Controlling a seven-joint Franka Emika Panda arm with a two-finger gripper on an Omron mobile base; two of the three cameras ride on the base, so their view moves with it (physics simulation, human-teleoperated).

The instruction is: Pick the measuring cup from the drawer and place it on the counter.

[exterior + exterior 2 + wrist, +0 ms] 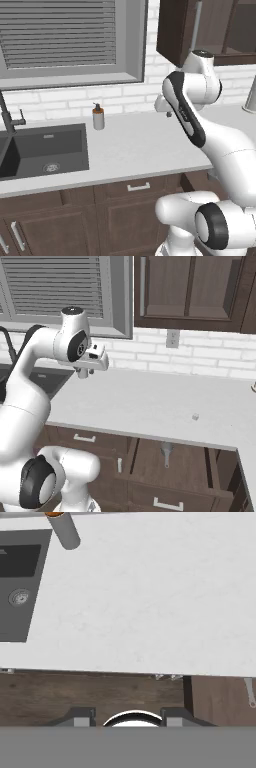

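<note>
The drawer (190, 463) stands pulled out below the counter (150, 401), to the right of the arm. In it lies the measuring cup (166, 449), a small grey metal cup with its thin handle pointing toward the drawer front. In the hand view just its handle (249, 692) shows, in the drawer (220, 699) at the lower right. My gripper (84, 374) hangs high over the counter, well left of the drawer and above it. The gripper (128, 718) points down at the counter's front edge, open, with nothing between its fingers. From the left, the gripper (168, 113) sits beside the arm's upper link.
A brown-and-white soap bottle (98, 116) stands on the counter by the dark sink (45, 150). A tiny grey speck (195, 416) lies on the counter above the drawer. Wall cabinets (190, 291) hang overhead, and a faucet (7, 117) rises at the sink's left.
</note>
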